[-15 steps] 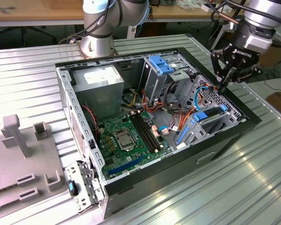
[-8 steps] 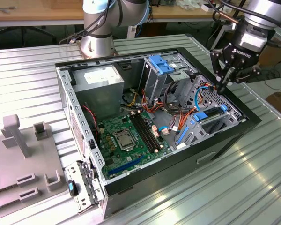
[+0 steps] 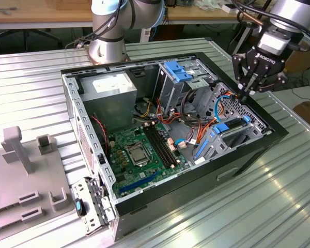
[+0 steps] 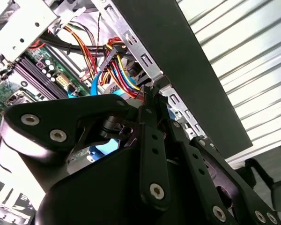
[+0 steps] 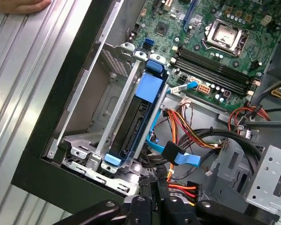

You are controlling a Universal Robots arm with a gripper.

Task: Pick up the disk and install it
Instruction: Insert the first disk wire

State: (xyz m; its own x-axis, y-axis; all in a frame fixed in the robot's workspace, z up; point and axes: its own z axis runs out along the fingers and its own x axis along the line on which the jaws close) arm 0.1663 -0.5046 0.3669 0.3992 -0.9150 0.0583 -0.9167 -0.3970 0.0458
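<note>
**Disk in bay, gripper closed at the cable bundle**

Position: my gripper (image 3: 246, 93) hangs over the front end of the open black computer case (image 3: 258, 150). It is just above the orange, red and yellow wire bundle (image 5: 187, 136). The fingertips are drawn together, and part of the bundle seems to be pinched between them.

Disk: the dark grey metal hard drive in its blue plastic carrier frame (image 5: 136, 123) stands on edge inside the grey sheet-metal drive cage (image 5: 107, 112). It sits against the case wall, near my fingertips but not touching them. A blue flat data cable (image 5: 178, 157) runs just beside its near end. From how it lies, I judge it seated, or close to it.

Handling notes (judgement):
- Dense and rigid for its size, so it will not flex in the grip. It needs firm closure, since the bare metal sides are likely slick.
- Shock-sensitive: no dropping, and no knocking it against the cage rails.
- The blue frame is thinner plastic and probably gives a little. Its end tabs are the natural hold when the drive sits in the cage.
- Out of the cage, I would take it across the long side edges, away from the label face and connector end.

Also noted: the green motherboard (image 3: 139, 155) sits well apart from the drive, and a person's hand (image 5: 23, 4) rests on the ribbed metal table (image 3: 222, 217).
</note>
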